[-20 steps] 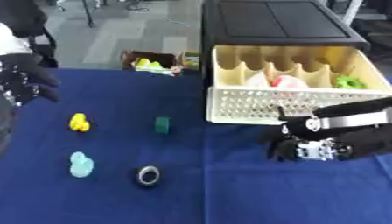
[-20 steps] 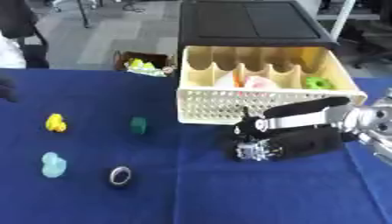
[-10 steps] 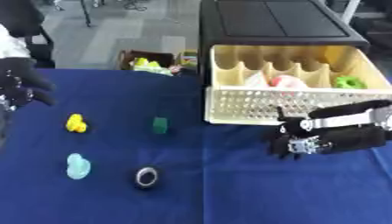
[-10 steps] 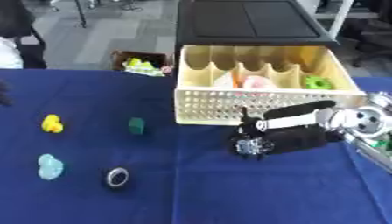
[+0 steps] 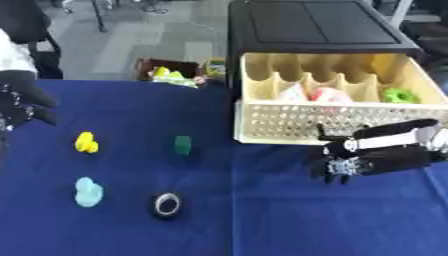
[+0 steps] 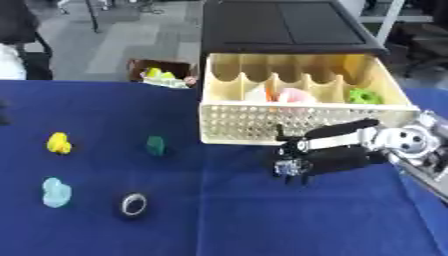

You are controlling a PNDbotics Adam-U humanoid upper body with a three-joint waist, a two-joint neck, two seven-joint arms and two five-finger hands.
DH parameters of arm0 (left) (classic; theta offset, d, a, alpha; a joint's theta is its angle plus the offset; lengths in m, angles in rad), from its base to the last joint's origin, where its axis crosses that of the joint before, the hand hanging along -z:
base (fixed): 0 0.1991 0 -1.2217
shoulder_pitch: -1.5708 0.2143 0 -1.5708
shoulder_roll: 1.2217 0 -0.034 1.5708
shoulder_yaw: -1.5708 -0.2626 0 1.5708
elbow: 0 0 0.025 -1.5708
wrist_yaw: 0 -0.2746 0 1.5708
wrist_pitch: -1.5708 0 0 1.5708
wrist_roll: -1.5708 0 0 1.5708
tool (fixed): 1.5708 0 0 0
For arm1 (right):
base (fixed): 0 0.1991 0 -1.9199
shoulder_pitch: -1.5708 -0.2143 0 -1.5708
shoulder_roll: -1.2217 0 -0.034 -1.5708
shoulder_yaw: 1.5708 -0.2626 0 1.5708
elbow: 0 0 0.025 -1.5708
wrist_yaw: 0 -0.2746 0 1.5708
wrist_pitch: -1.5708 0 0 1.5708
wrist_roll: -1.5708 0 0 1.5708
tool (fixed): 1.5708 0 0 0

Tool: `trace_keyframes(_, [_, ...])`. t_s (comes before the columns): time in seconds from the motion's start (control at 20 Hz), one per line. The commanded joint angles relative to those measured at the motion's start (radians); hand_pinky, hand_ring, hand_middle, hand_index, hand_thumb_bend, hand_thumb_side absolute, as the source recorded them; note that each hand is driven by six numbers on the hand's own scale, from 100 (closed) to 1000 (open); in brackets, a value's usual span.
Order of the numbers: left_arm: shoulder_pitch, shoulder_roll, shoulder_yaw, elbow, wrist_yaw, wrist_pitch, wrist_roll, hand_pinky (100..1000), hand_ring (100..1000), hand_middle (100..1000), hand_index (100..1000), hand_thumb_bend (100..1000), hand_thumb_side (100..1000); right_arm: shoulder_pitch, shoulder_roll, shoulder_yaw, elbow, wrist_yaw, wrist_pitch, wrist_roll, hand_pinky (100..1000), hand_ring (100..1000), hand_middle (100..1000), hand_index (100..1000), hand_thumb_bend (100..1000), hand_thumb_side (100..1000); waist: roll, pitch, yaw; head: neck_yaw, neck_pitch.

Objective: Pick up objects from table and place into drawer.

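Drawer (image 5: pixel 325 102) stands open, already holding pink and green items. Four objects remain on the blue table (image 5: pixel 262 220), among them the yellow toy (image 5: pixel 86 142). Right hand (image 5: pixel 372 155), fingers straight and empty, hovers just before the drawer; left hand (image 5: pixel 19 102) idles open.

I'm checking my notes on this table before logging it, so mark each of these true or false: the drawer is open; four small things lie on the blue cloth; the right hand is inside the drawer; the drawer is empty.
1. The cream drawer is pulled open: true.
2. Four small things lie on the blue cloth: true, a yellow piece, a dark green piece, a light blue piece and a black ring.
3. The right hand is inside the drawer: false, it is in front of the drawer, over the cloth.
4. The drawer is empty: false, a green thing and pale pink things lie in its compartments.
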Motion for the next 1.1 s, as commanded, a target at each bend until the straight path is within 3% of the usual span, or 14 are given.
trace_keyframes(0.05, [-0.005,0.002,0.006,-0.019,-0.004,0.0,-0.008,539,619,544,734,140,1000,-0.026,-0.009,-0.025,0.016,0.02,0.065,0.07,754,806,813,967,100,1000,0.001,-0.015,0.002,-0.005,-0.011])
trace_keyframes(1.1, [0.003,-0.015,0.013,-0.019,-0.019,0.011,-0.032,545,621,542,733,145,1000,-0.104,0.063,-0.054,0.147,0.109,0.023,0.07,724,776,773,933,100,1000,-0.001,-0.001,0.002,-0.015,-0.032])
